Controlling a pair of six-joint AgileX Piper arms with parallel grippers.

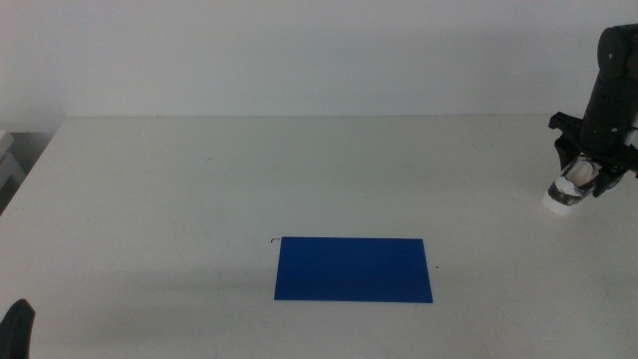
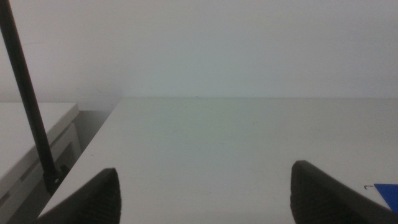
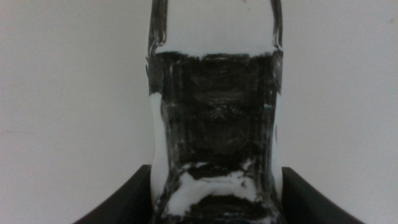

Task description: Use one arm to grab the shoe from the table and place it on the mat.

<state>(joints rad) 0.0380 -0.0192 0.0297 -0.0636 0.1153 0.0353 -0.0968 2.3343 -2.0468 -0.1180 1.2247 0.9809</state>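
The shoe (image 1: 564,191), a small white sneaker with black patterned panels, is at the far right of the white table (image 1: 199,189). My right gripper (image 1: 590,168) comes down on it from above. In the right wrist view the shoe (image 3: 214,124) fills the gap and both jaws of the right gripper (image 3: 214,183) press against its sides. Its toe rests on or just above the table. The deep blue mat (image 1: 354,268) lies flat at the front middle, well to the left of the shoe. My left gripper (image 1: 16,327) waits at the bottom left corner, open and empty (image 2: 205,183).
The table's left edge, a lower white surface (image 2: 31,134) beyond it and a black pole (image 2: 28,99) show in the left wrist view. A corner of the mat (image 2: 384,188) shows there too. A white wall stands behind the table.
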